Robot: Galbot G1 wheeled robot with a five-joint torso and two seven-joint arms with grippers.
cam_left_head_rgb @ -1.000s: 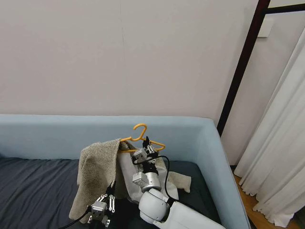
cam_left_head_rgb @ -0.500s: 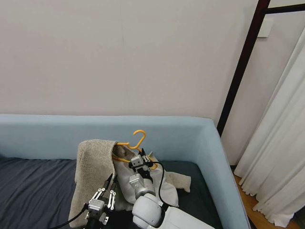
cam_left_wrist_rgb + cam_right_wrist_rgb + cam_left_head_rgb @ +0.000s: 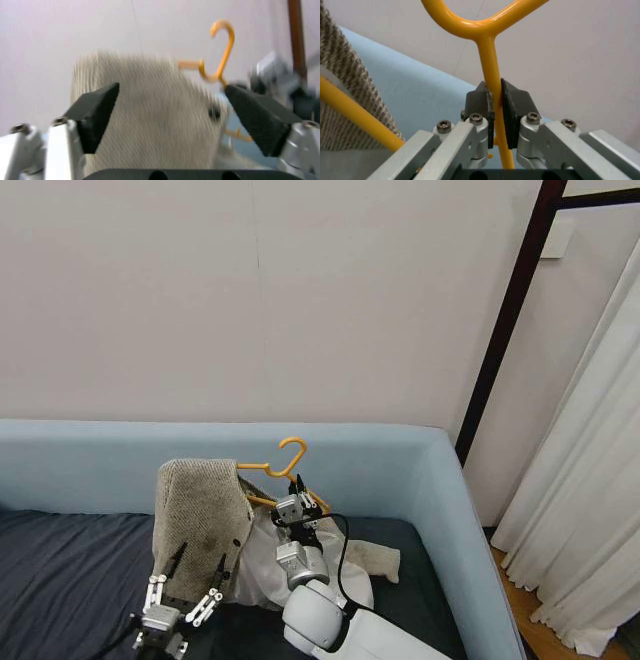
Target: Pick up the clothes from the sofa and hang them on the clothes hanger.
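**Supervisor:** Where is the garment sitting?

**Operator:** The beige knitted garment (image 3: 200,520) is draping over one arm of the orange hanger (image 3: 291,458). It is raised above the seat of the blue sofa (image 3: 430,480), near the backrest. A paler cloth (image 3: 262,570) is trailing beneath it down to the cushion. I cannot tell whether that is part of the same piece.

**Supervisor:** What is carrying the hanger?

**Operator:** My right gripper (image 3: 298,511) is clamping the hanger's neck just under the hook. In the right wrist view both pads (image 3: 512,102) are pressing flat on the orange rod. I judge this grip is leaving the hook free for a rail.

**Supervisor:** And the left side?

**Operator:** The left gripper (image 3: 183,592) is moving with its fingers spread wide, grasping nothing, at the garment's lower hem. I cannot confirm contact. I judge it is on its way to a new grip on the knit. A dark upright post (image 3: 505,320) is standing well apart on the right, so I am reporting the hanging as not yet done.
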